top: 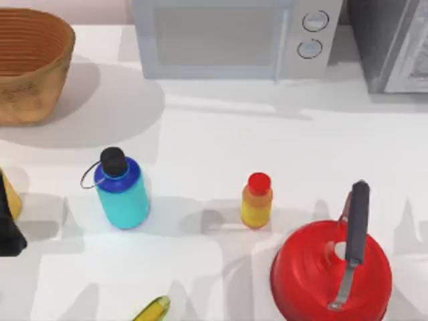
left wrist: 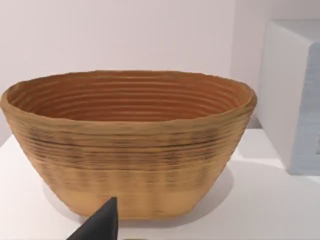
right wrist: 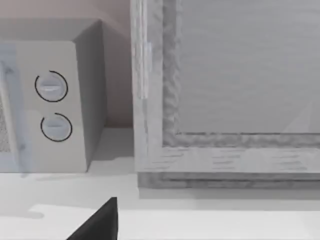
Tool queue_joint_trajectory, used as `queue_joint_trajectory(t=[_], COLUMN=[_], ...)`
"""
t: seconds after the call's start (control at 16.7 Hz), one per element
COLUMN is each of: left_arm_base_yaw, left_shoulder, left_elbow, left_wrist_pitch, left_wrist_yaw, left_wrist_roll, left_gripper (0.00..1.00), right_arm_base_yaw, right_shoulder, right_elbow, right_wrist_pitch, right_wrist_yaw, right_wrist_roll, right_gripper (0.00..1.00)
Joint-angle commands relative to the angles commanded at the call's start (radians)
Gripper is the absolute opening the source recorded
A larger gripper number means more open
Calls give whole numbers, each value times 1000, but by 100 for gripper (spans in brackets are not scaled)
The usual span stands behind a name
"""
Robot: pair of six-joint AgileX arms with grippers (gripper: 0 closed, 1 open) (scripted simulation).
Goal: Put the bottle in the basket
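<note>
The bottle (top: 122, 192) stands upright at the table's left of centre: teal body, dark blue shoulder, black cap, thin loop ring on its left. The basket (top: 30, 67) is a wide tan wicker bowl with a ribbed inside, at the far left corner behind the bottle. The left wrist view faces the basket (left wrist: 130, 150) from the front, and it holds nothing I can see. A dark part of my left gripper (left wrist: 100, 226) juts in at that view's edge, short of the basket. My left arm (top: 9, 235) sits at the table's left edge. My right gripper (right wrist: 97, 224) faces the back appliances.
A small yellow bottle with a red cap (top: 257, 200) stands right of the teal one. A red pan with a dark handle (top: 331, 271) is at the front right, a banana (top: 154, 309) at the front edge. A microwave (top: 234, 37) and another appliance (top: 394, 43) line the back.
</note>
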Motion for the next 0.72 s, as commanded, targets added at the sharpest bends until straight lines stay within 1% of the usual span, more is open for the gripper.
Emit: queue_joint_trajectory(t=[0.18,0.3,0.48,0.72], left_arm_base_yaw=[0,3,16,38], left_shoulder=[11,63,222,566], left_elbow=[1,5,11,15], left_wrist_pitch=[10,60,196,455], left_wrist_yaw=[8,41,127,285], left_wrist_roll=[2,10,37,98], left_gripper=[100,100,100,100], right_arm_base_yaw=[0,0,0,0], right_shoulder=[0,0,0,0], right_elbow=[0,0,0,0], right_wrist_pitch=[0,0,0,0], right_wrist_yaw=[0,0,0,0], right_wrist_roll=[0,0,0,0], right_gripper=[100,100,100,100])
